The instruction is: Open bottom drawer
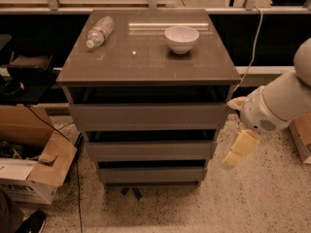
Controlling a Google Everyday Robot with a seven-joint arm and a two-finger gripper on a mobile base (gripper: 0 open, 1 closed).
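Note:
The grey-brown cabinet has three flat, handleless drawer fronts stacked one under another. The bottom drawer is the lowest and narrowest-looking front, near the floor, with a dark gap above it. My gripper hangs to the right of the cabinet, about level with the middle drawer front. It is just off the cabinet's right side, above and to the right of the bottom drawer, and touches nothing. My white arm reaches in from the right edge.
A white bowl and a plastic water bottle lie on the cabinet top. An open cardboard box sits on the floor at the left with cables beside it. Another box stands at the far right. The speckled floor lies in front.

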